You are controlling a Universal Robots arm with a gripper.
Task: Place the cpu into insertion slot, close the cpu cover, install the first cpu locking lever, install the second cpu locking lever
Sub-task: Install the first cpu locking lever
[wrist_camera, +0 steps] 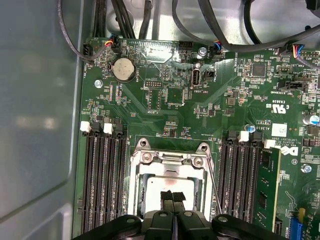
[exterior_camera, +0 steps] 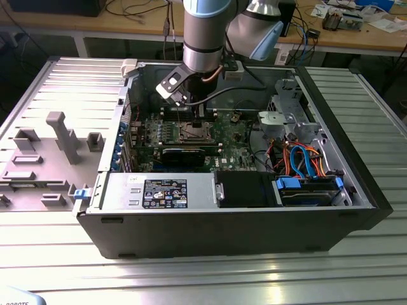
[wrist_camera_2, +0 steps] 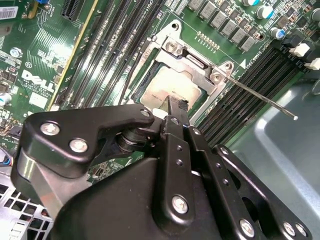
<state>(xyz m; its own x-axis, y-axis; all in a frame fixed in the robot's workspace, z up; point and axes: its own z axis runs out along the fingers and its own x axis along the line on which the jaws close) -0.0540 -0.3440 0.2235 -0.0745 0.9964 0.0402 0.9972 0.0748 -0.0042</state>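
Ribbed metal table [exterior_camera: 356, 267] carries an open computer case [exterior_camera: 222, 235]. In the exterior view the insertion slot [exterior_camera: 193, 132] lies at six o'clock from the arm's wrist. The cpu [wrist_camera: 157, 181] sits in that slot, and the cpu cover [wrist_camera: 170, 157] looks lowered around it. The gripper [wrist_camera: 172, 195] hangs over the chip, fingers pressed together, holding nothing. One locking lever [wrist_camera_2: 260, 100] juts free, so latching seems not yet done.

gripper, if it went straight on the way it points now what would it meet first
Probably the chip, on its grey metal top, lying inside the cover frame. The gripper, jaws together, points at the chip from above with nothing between them. How close it hangs is unclear.
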